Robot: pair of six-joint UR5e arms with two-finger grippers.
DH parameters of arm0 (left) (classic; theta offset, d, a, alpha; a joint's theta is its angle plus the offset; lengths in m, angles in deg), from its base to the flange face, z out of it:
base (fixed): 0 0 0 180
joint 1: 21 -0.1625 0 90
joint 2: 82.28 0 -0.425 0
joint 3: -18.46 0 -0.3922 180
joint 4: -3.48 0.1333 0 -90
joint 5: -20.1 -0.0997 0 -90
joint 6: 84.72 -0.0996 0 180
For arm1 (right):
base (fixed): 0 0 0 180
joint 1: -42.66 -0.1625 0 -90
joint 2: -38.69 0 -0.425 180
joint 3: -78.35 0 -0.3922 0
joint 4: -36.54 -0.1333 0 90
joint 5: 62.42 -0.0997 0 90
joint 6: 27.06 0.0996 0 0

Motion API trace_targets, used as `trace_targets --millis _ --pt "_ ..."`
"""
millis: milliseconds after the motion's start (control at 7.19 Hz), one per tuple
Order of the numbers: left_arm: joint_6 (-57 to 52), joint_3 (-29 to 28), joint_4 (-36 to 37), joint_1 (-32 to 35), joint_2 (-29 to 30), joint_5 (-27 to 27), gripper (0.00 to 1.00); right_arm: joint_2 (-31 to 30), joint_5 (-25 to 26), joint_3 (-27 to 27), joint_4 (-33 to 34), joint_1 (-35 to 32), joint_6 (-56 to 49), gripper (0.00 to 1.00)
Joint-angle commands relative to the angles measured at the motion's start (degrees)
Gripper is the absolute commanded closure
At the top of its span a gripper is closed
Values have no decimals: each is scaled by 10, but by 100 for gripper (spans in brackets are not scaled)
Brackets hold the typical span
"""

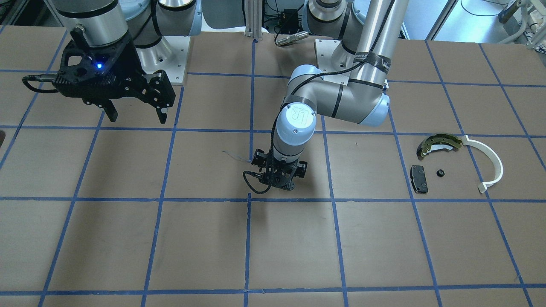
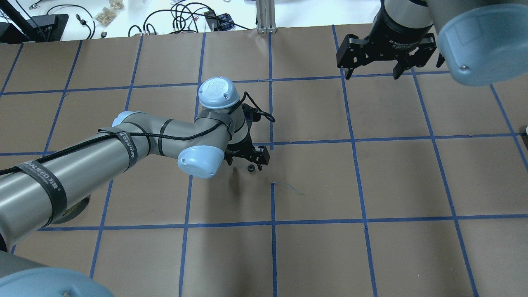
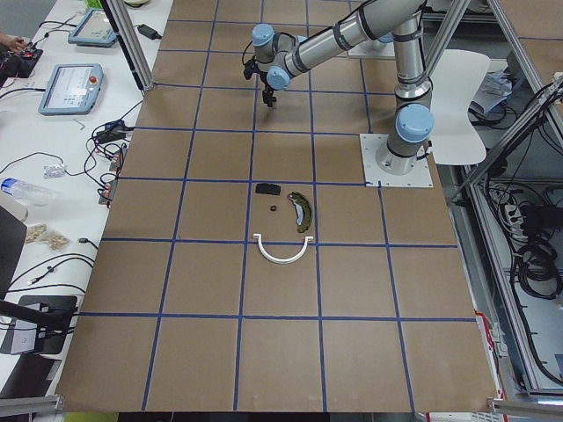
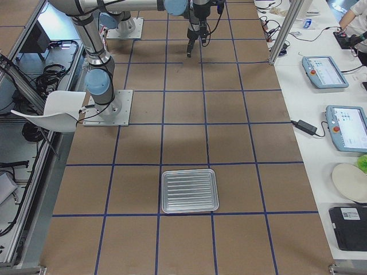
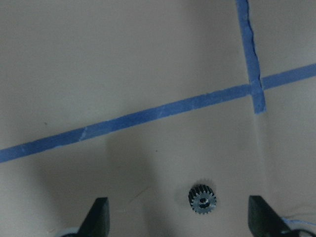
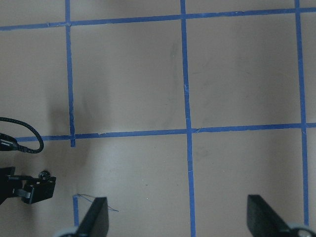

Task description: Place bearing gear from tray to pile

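Starting at the desk's left end, finding the pile [image 3: 303, 212]: olive-yellow brake shoe [image 1: 448, 140], white plastic arc [image 1: 498, 166] and black pad [image 1: 419, 179] lying close together. Farther along, mid-desk, seeing the bearing gear [image 5: 202, 200] lying flat between the left gripper's [image 5: 180, 213] wide-open fingers [image 5: 98, 219], touching neither. Beyond, noting the right gripper [image 2: 373, 75] hovering high, spread open, holding nothing. Toward the right end, spotting the metal tray [image 4: 190, 191].

Matt brown paper covers the tabletop [image 1: 170, 238]; ribbed tray [image 4: 190, 191] shiny metal, bearing gear [image 5: 202, 199] dull dark metal
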State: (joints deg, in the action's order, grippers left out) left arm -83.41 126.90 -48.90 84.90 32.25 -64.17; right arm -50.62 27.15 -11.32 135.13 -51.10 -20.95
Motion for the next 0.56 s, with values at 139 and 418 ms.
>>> trace_targets --millis 139,418 --pt "-3 5 9 3 8 3 22 -2 -3 -6 -2 -1 0 0" --pt "-7 5 9 7 9 2 26 2 3 -6 -6 -1 4 0"
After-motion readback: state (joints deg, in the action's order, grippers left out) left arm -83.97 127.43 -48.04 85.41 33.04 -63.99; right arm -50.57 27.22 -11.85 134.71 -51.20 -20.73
